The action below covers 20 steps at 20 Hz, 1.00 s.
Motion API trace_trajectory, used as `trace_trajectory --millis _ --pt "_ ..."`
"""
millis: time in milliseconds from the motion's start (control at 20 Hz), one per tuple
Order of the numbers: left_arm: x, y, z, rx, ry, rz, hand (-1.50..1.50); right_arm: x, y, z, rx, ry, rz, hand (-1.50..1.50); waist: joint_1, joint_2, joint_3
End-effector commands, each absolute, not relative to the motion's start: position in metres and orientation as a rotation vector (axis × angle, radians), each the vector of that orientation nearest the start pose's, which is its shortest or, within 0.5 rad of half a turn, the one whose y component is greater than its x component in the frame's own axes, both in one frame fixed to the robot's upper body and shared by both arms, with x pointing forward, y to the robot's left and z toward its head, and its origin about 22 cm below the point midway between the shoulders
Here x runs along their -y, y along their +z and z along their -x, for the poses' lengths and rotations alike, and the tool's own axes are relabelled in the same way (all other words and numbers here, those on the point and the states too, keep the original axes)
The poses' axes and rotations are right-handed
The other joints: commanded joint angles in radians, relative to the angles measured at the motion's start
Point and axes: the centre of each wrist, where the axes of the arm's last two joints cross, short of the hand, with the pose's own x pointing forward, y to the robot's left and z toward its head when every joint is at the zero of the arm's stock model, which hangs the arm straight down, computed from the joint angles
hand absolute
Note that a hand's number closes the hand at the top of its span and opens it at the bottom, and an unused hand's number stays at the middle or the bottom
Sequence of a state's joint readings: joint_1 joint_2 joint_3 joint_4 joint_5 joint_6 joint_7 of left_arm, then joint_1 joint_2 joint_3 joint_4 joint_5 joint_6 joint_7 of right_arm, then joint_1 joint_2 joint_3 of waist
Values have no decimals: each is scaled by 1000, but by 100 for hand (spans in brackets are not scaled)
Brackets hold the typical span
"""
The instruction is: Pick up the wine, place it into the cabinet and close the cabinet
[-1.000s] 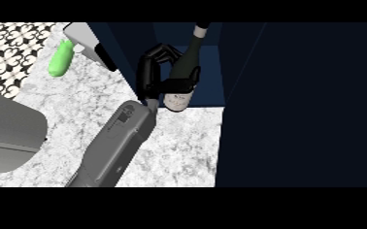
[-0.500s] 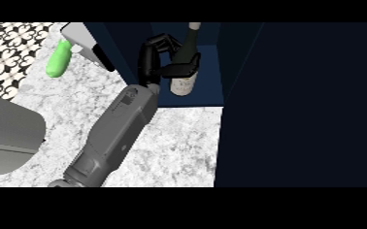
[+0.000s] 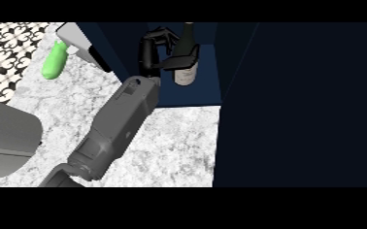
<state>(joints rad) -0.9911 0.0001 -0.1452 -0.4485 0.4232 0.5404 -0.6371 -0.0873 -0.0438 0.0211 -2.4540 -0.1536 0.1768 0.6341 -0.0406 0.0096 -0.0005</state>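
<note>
The dark wine bottle [image 3: 186, 68] with a pale label stands inside the open dark blue cabinet [image 3: 204, 94], its neck pointing to the top of the view. My left hand [image 3: 152, 53] is at the bottle's left side and is shut on it. The thumb crosses the front of the bottle and the fingers curl by its neck. The grey forearm [image 3: 118, 121] runs down to the lower left edge. My right hand does not show.
A green elongated object [image 3: 54, 60] lies on the marble counter [image 3: 168, 145] at the upper left, next to a pale panel [image 3: 80, 46]. A large dark panel [image 3: 301, 102] fills the right side. A grey rounded shape [image 3: 16, 136] sits at the left edge.
My left hand has carried the wine bottle up and deeper into the cabinet, and the bottle has gone from tilted to nearly upright. The forearm has stretched further forward.
</note>
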Motion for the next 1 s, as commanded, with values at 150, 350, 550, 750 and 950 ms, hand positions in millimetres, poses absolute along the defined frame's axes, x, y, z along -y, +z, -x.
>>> trace_trajectory --millis 150,350,550,750,950 --pt "-92 47 -430 1919 103 -191 150 218 207 -144 1931 280 -289 -150 -5 3 0" --pt "-98 58 -438 1845 209 -149 150 217 201 -146 1928 292 -305 -150 -10 6 0" --pt "-107 49 -436 1841 287 -79 150 213 200 -149 1923 289 -298 -150 -4 6 0" --pt "-115 42 -436 1841 303 -84 150 220 212 -149 1925 308 -290 -150 -8 8 -1" --pt "-110 31 -431 1812 279 -109 150 218 198 -159 1942 296 -296 -150 -12 10 0"
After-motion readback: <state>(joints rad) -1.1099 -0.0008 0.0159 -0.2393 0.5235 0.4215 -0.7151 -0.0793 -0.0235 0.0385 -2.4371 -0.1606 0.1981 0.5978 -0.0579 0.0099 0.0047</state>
